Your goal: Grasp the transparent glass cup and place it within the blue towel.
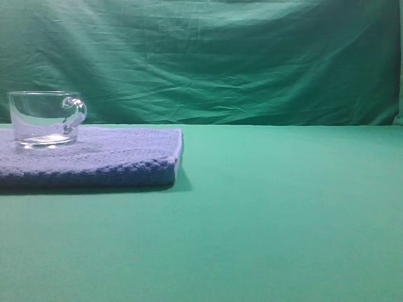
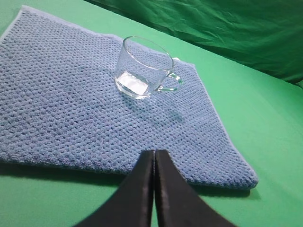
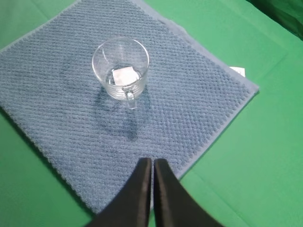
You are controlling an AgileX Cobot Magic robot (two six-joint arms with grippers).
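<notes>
Item: transparent glass cup (image 1: 45, 118), upright on the blue towel (image 1: 107, 157), left of the high view, handle facing right. My left gripper (image 2: 154, 163): fingers together, empty, lower frame. My right gripper (image 3: 152, 170): fingers together, empty, over the towel's near edge.

left fingers (image 2: 142, 189): plain black, tapered | right fingers (image 3: 141, 189): plain black, tapered

Clear cup (image 1: 44, 118), nubby blue towel (image 1: 119, 157), green cloth (image 1: 283, 214).
</notes>
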